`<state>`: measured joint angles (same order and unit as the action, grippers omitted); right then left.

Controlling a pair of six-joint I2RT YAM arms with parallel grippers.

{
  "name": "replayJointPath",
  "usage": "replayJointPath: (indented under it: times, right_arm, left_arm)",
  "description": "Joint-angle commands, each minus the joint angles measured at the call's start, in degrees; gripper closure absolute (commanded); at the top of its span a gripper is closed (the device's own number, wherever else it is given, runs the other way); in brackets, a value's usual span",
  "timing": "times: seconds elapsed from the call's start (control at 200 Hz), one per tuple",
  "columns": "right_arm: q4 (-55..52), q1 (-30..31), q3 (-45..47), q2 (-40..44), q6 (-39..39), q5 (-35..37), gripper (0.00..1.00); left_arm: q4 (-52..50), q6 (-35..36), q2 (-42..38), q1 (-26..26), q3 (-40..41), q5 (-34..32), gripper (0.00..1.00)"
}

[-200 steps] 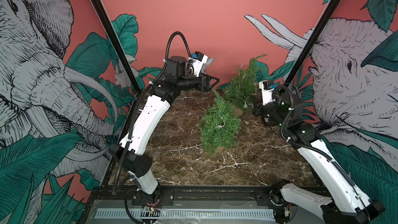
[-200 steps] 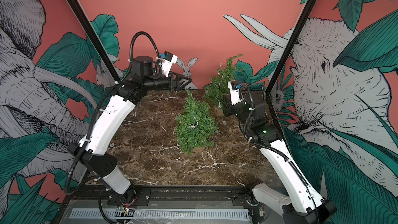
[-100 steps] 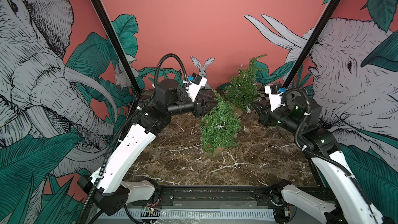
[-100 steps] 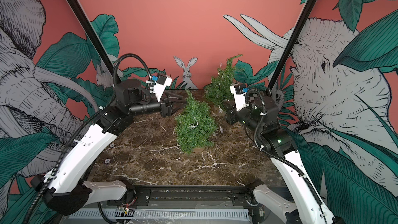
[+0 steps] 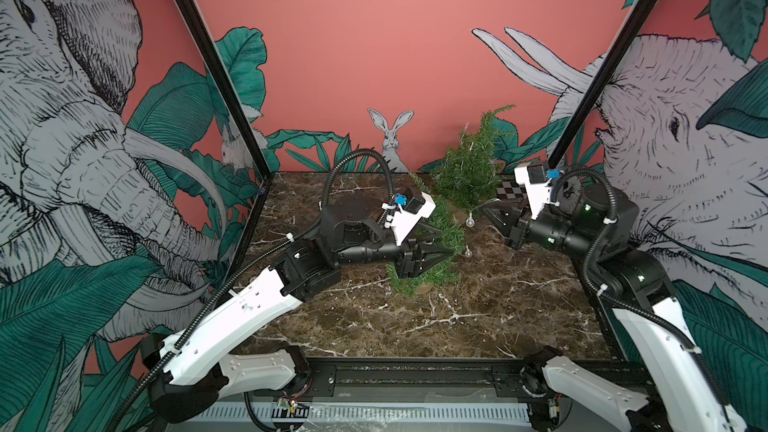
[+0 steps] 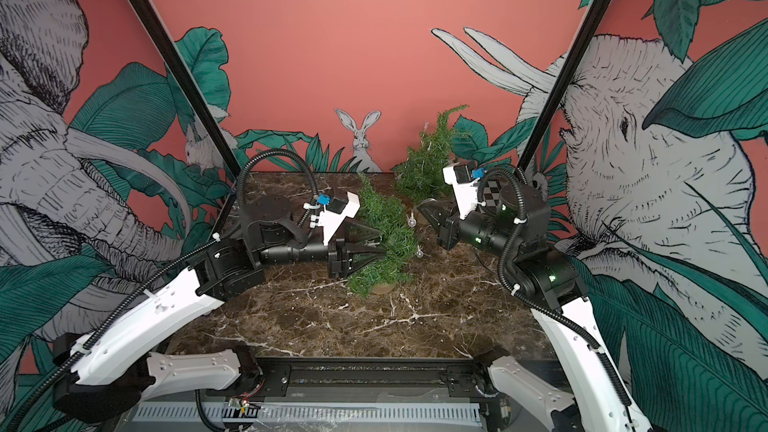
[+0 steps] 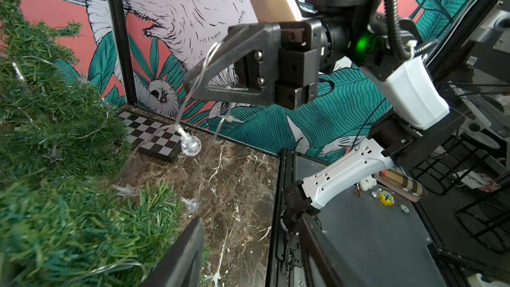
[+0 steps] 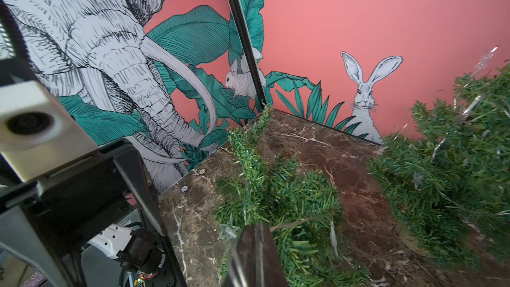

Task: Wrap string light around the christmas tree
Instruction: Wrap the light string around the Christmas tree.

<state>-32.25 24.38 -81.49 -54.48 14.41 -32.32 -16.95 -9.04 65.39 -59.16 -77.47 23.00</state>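
The left gripper stands partly open with nothing in it, its fingers held over the nearer christmas tree. This looks like readiness to take over the strand as it comes round, though I cannot tell whether the fingers touch the needles. The string light hangs on that tree's right side, its thin wire sagging between the foliage and the right gripper. That gripper is closed on the wire and held apart from the tree, probably to keep the strand taut and off the marble table. A second, taller tree stands behind near the back wall, with silvery strands already on it. By count: two trees, two arms, one strand, and two clear globe bulbs showing in both top views.
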Motion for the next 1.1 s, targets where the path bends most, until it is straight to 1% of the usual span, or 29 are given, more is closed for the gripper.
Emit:
replayJointPath:
  times: [0.0, 0.1, 0.185, 0.25, 0.35, 0.41, 0.535, 0.67, 0.78, 0.875, 0.98, 1.095]
  right_arm:
    - [-0.11, 0.3, -1.58, 0.95, 1.64, -2.09, 0.94]
    - [-0.79, 0.3, -1.51, 0.87, 2.54, -1.43, 0.94]
    - [-0.7, 0.28, -1.39, 1.1, 3.33, -1.55, 0.93]
    - [0.18, 0.26, -0.73, 1.56, 4.22, -1.22, 0.93]
    - [2.26, 0.28, 0.4, 2.22, 6.01, -1.09, 0.93]
    - [3.31, 0.28, 0.89, 2.42, 6.75, -0.87, 0.93]
    - [3.84, 0.25, 1.05, 2.69, 7.8, 0.08, 0.92]
    - [6.58, 0.31, 2.68, 3.82, 9.6, 0.19, 0.91]
    - [8.9, 0.27, 3.86, 4.76, 10.95, 0.24, 0.91]
    - [10.6, 0.3, 5.07, 5.8, 11.38, 0.23, 0.9]
    - [10.49, 0.31, 5.17, 6.39, 11.07, 0.76, 0.9]
    - [11.28, 0.3, 5.68, 7.08, 11.85, 1.51, 0.9]
  left_arm:
    - [4.07, 1.47, -0.35, -4.01, 1.99, -8.25, 0.41]
    - [7.92, 0.01, 0.5, -6.62, 3.92, -13.63, 0.41]
    - [9.11, -0.28, 2.05, -8.9, 4.1, -18.6, 0.4]
    - [10.47, 0.45, 3.83, -10.88, 3.9, -20.22, 0.39]
    - [13.14, 2.08, 6.72, -13.99, 3.65, -24.38, 0.36]
    - [14.64, 3.8, 8.35, -15.37, 3.47, -28.2, 0.35]
    - [15.72, 5.13, 11.21, -16.52, 2.87, -37.67, 0.33]
    - [14.83, 9.61, 12.83, -16.58, 0.7, -41.5, 0.28]
    - [12.43, 11.81, 14.31, -16.54, -1.57, -48.14, 0.26]
    - [14.09, 12.58, 15.32, -16.57, -1.73, -48.43, 0.25]
    - [17.29, 12.28, 16.7, -16.52, -1.94, -46.27, 0.26]
    - [17.87, 11.73, 19.0, -16.56, -3.96, -44.89, 0.33]
